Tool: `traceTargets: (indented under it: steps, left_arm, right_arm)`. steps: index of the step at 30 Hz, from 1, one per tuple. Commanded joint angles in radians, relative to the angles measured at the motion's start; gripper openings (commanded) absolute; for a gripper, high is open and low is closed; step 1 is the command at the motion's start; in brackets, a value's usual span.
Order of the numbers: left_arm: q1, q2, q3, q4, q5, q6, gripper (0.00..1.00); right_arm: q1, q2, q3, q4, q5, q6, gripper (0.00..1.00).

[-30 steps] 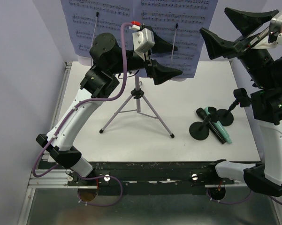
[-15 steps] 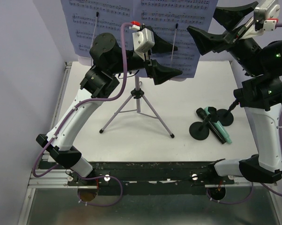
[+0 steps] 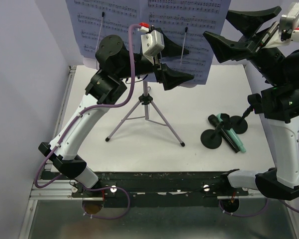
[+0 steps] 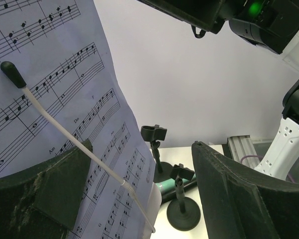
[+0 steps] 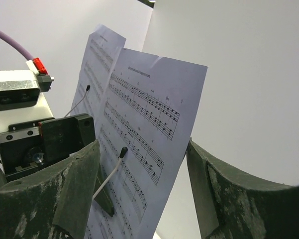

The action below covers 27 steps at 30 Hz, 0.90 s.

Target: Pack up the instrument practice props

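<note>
Where the two arms reach up from its near edge, the desk (image 3: 229,89) is a flat, matte white slab. The left arm (image 3: 79,124) is smooth white shell and black joints, with a glossy purple cable (image 3: 132,69) looping along it. Its pincer (image 3: 174,64) is held up at the far edge. In the left wrist view its rough black pads (image 4: 239,199) stand wide apart, released, with the lower corner of the right-hand page hanging between them. Whether a pad touches the paper cannot be told. The right pincer (image 3: 241,32) is raised near the far right corner. It too is spread and grasps nothing, its scuffed wedge-shaped pads (image 5: 234,204) either side of that page's outer edge.

The white sheet-music pages (image 3: 114,20) are thin paper printed with black staves, standing upright on top of the stand at the far edge. Below them the silver tripod pole (image 3: 147,107) is slim, shiny metal, with three splayed legs planted around the desk's middle.

Near the right edge stand the two black clip holders (image 3: 211,138), with flat disc bases and thin stems. The teal microphone (image 3: 234,141), a short cylinder, lies on its side just beside them.

Two fine white wire arms (image 3: 185,42) with black tips lie against the pages.
</note>
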<state>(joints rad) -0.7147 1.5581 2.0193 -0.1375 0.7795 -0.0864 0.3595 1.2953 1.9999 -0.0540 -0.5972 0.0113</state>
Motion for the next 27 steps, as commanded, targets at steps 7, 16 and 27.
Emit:
traceTargets:
  steps: [7,16,27]
  left_arm:
    - [-0.011,0.011,0.032,-0.002,0.017,0.013,0.91]
    - [-0.014,0.008,0.030,-0.007,0.012,0.022,0.91]
    - [-0.017,0.010,0.025,-0.007,0.017,0.020,0.91]
  right_arm:
    - [0.004,-0.025,-0.015,0.017,-0.062,-0.001,0.87]
    - [0.004,0.029,0.069,0.043,-0.087,-0.022,0.91]
    - [0.004,0.051,0.115,0.094,-0.088,-0.068,0.98]
